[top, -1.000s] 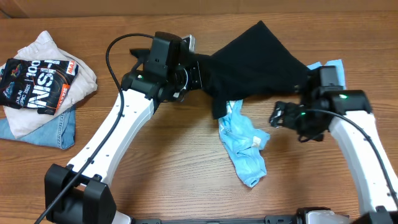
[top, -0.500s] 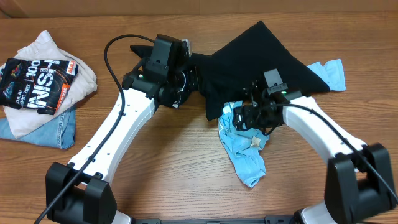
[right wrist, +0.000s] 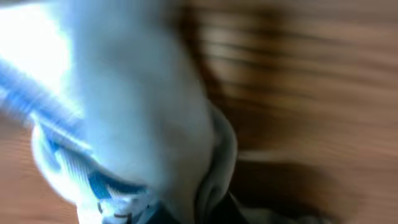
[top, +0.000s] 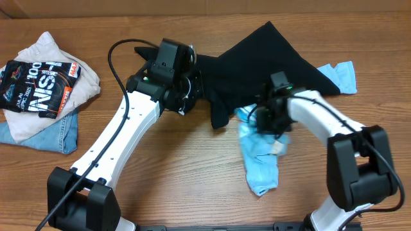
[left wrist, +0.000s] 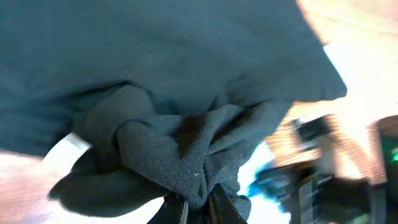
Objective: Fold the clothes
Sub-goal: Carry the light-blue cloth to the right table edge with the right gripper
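Observation:
The clothes, a plain black shirt (top: 270,58), lie spread across the back middle of the table, one corner hanging toward the front at the left. My left gripper (top: 192,83) is shut on a bunched fold at the shirt's left edge. The left wrist view shows the dark fabric (left wrist: 186,143) pinched between the jaws of the left gripper (left wrist: 198,208), with some pale blue cloth showing beneath. My right gripper (top: 266,125) sits just in front of the black shirt, shut on a light blue shirt (top: 260,160); the right wrist view shows that blue cloth (right wrist: 124,112) held in the right gripper (right wrist: 205,214).
A pile at the far left holds a black garment with white and red lettering (top: 38,83), a beige garment (top: 58,51) and blue jeans (top: 38,135). A further part of the light blue cloth (top: 343,74) pokes out from behind the black shirt at the right.
My right arm swung left from the table's right side and shut on the light blue shirt, dragging it slightly right and straighter. The left gripper kept its hold.

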